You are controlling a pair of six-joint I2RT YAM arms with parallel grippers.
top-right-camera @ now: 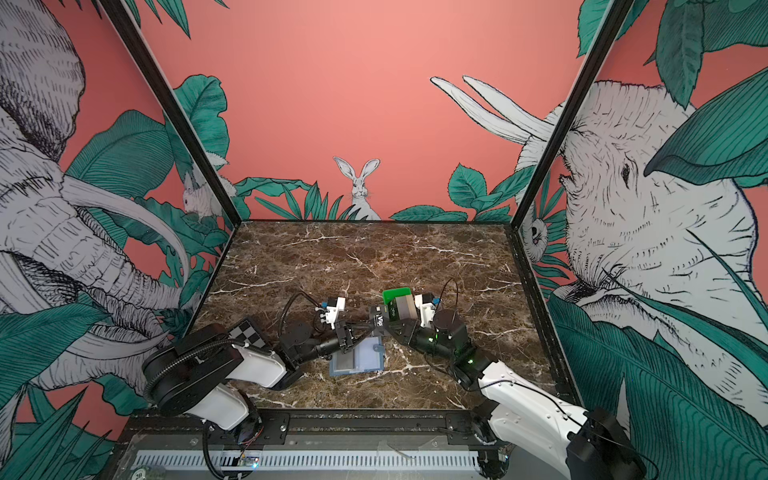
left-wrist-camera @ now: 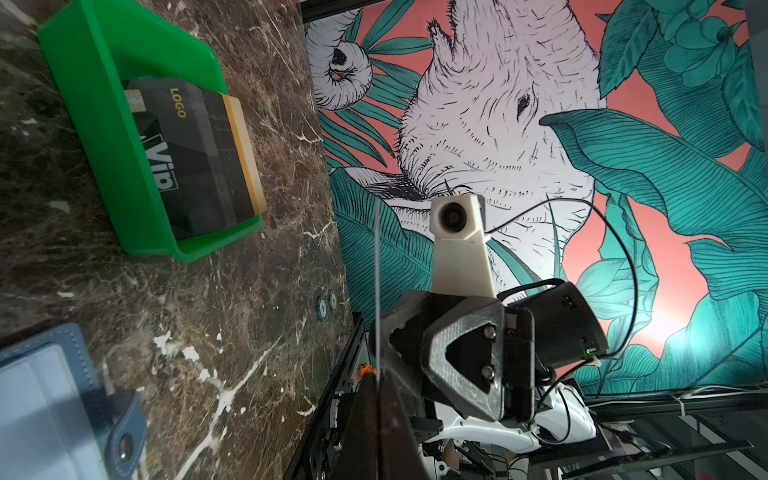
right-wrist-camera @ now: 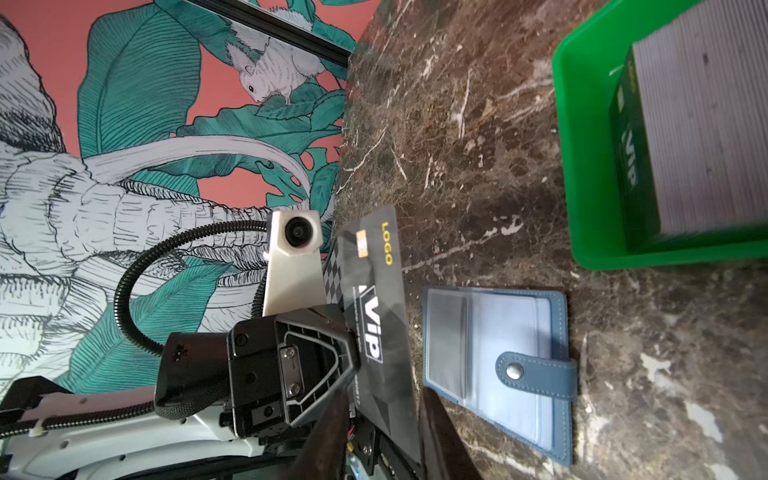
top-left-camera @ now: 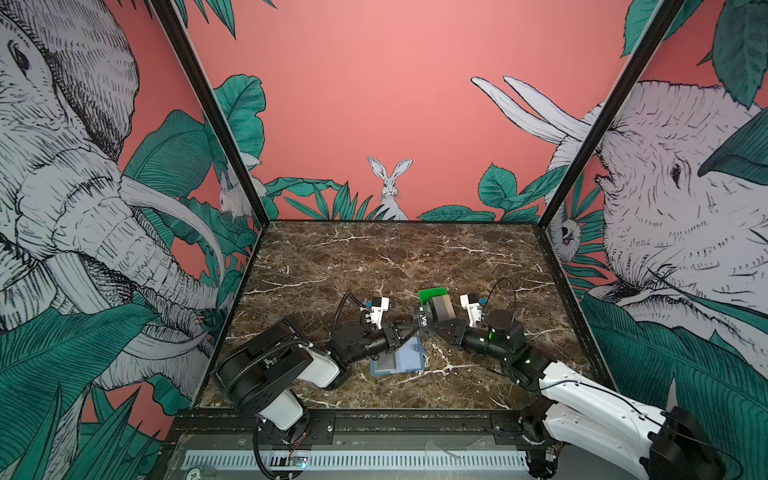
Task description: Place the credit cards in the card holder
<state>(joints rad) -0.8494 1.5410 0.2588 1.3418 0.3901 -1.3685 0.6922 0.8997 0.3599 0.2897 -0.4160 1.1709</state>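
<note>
Nearest: left arm [top-left-camera: 286, 365] and right arm [top-left-camera: 582, 395], two, meeting over the bench [top-left-camera: 374, 257]. One green tray [right-wrist-camera: 582, 166], holding one stack of credit cards [right-wrist-camera: 702, 124]. One card holder [right-wrist-camera: 498, 332], open flat on the bench. One VIP card [right-wrist-camera: 374, 291], aloft near the holder: left end effector [top-left-camera: 409, 329] clamped on it, right end effector [top-left-camera: 435, 328] parted around it. Step: handover. Next, likely: angle the card into a clear pocket.
</note>
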